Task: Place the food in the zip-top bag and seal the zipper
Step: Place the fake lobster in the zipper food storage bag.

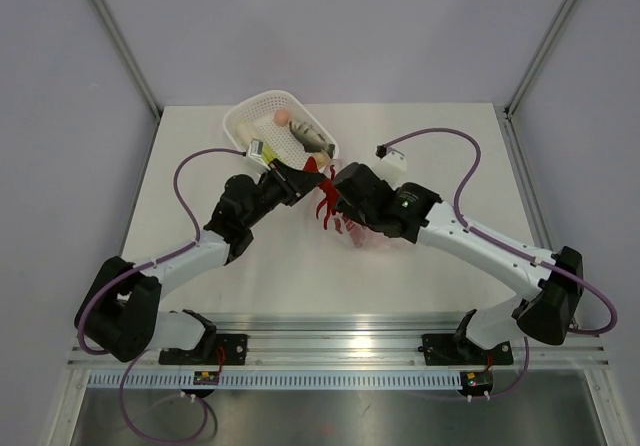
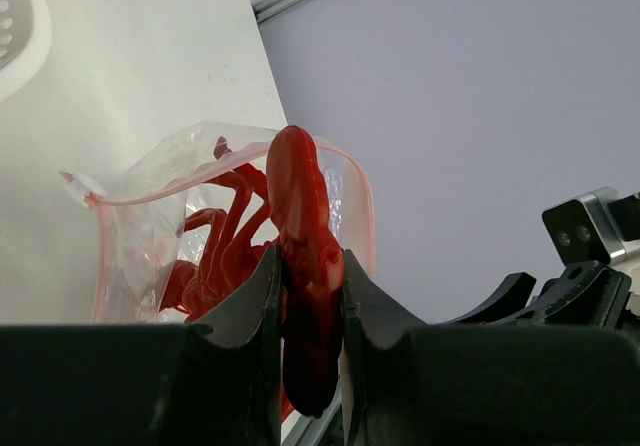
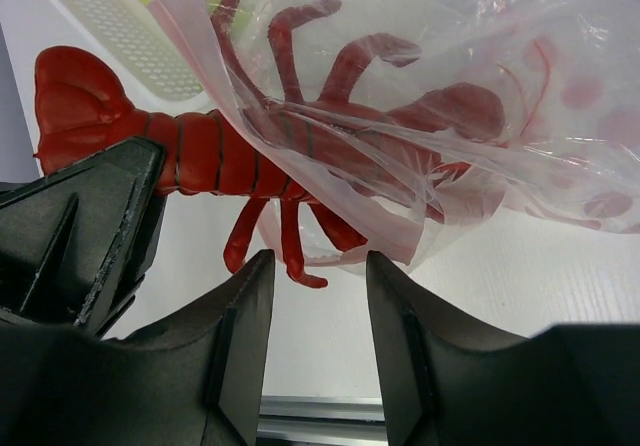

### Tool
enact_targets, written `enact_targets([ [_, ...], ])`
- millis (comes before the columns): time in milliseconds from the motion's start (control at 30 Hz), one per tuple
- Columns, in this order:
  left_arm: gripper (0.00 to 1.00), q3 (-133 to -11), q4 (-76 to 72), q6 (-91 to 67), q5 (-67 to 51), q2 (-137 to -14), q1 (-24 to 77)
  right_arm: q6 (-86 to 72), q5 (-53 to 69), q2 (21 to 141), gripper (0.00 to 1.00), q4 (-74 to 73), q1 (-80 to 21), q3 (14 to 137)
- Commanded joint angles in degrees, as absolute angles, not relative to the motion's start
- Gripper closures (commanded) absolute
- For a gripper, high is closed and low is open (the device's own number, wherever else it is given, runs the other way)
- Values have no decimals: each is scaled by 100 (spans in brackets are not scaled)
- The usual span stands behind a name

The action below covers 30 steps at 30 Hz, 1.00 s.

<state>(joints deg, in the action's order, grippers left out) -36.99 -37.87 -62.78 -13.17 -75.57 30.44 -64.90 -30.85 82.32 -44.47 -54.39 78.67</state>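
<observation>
Snagging looks the likeliest trouble: the red lobster [image 3: 210,151] is only half inside the zip-top bag [image 3: 520,56], head and claws under the film, tail and two legs outside. A splayed leg could catch the zipper [image 2: 368,216] edge and drag the floppy bag across the desk [image 1: 290,266]. Released now, the lobster might slide out. The left tool [image 2: 310,261] is clamped on the lobster's tail. The right tool [image 3: 320,258] has its jaws apart with nothing between them, just below the bag's mouth, so the bag seems unheld. Other food waits in the basket [image 1: 262,106].
</observation>
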Motion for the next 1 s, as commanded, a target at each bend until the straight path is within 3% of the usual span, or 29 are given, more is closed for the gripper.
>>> enact_targets([
  [0,100,-3718,-4342,-6258,-1116,-7330,3085,-7021,-3322,8253,52,-4587,-5511,7849],
  [533,100,-3674,-4192,-6214,-932,-7137,3111,-7365,-3479,8341,54,-4562,-5520,7541],
  [667,100,-3674,-4193,-6240,-914,-7084,3120,-7365,-3656,8446,73,-4588,-5520,7576],
  [700,100,-3665,-4184,-6240,-888,-7075,3120,-7357,-3682,8429,80,-4588,-5520,7576],
  [733,100,-3674,-4149,-6240,-862,-7058,3120,-7313,-3683,8394,95,-4527,-5528,7507],
  [767,100,-3691,-4131,-6240,-853,-7049,3120,-7278,-3683,8350,100,-4448,-5528,7445],
  [967,100,-3963,-3701,-6389,-563,-7005,3120,-6777,-3463,7946,100,-3465,-5520,6760],
])
